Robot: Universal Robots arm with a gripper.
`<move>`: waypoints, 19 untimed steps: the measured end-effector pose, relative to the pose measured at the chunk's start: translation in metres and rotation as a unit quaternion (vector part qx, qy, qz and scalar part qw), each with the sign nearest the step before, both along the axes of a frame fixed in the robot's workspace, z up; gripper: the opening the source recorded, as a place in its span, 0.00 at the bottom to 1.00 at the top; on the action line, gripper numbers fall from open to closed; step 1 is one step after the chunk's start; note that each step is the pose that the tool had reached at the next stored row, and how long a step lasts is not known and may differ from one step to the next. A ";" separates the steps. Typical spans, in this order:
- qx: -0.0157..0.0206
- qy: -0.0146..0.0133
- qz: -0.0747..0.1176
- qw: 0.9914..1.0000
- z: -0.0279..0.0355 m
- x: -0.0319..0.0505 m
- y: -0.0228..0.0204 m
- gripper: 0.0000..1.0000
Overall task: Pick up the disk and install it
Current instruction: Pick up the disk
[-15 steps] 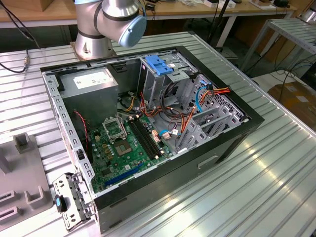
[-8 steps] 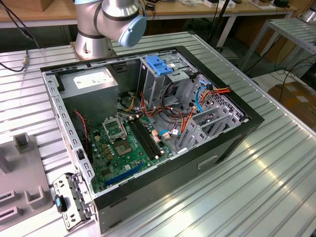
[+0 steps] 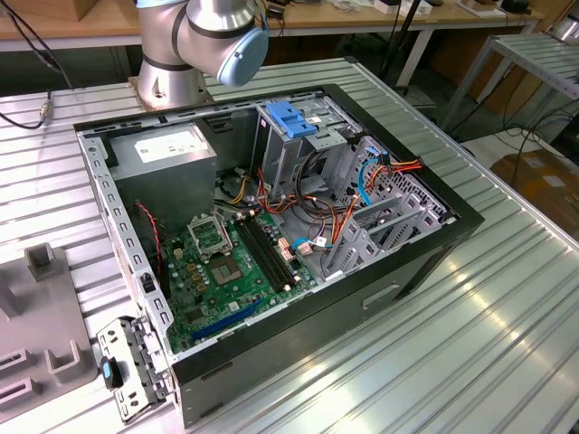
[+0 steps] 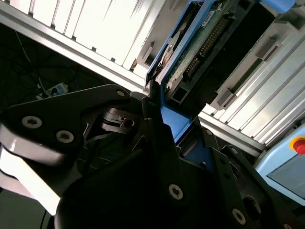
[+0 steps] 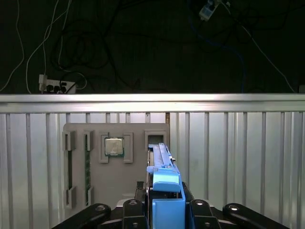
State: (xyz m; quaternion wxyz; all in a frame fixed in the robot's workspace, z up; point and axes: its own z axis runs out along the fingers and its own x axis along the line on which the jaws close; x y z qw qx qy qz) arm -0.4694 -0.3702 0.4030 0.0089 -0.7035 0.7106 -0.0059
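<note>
1. The ribbed metal table point(image 3: 507, 334) carries the case, the plate and the robot's base in the exterior view.
2. An open black computer case point(image 3: 425, 271) lies on its side in the middle of the table, with its inside facing up.
3. The robot arm point(image 3: 208, 36) rises from its base just beyond the far edge of the case.
4. A green motherboard point(image 3: 235, 280) covers the floor of the case, with a grey power supply point(image 3: 172, 154) beside it.
5. A grey fixture plate point(image 5: 114, 181) with several recesses lies on the table, close beside the case at the exterior view's left.
6. The black pincer point(image 5: 164, 205) is pinching the disk, with one finger pressed against each side of its blue end.
7. The disk point(image 5: 164, 183) stands on edge in that grip in front of the plate's recesses; its green circuit side and blue rail show in the second wrist view. Whether it touches the plate cannot be told.
8. A light-blue latch plate point(image 3: 291, 117) tops the grey drive cage inside the case.
9. A square processor chip point(image 5: 114, 146) sits in one plate recess.
</note>
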 end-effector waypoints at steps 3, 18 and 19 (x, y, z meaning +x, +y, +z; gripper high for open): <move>0.000 0.000 0.000 1.000 0.0027 0.0000 0.0000 0.37; 0.000 0.000 0.000 1.000 0.0217 0.0002 0.0000 0.37; 0.000 0.000 0.000 1.000 0.0226 0.0002 0.0000 0.37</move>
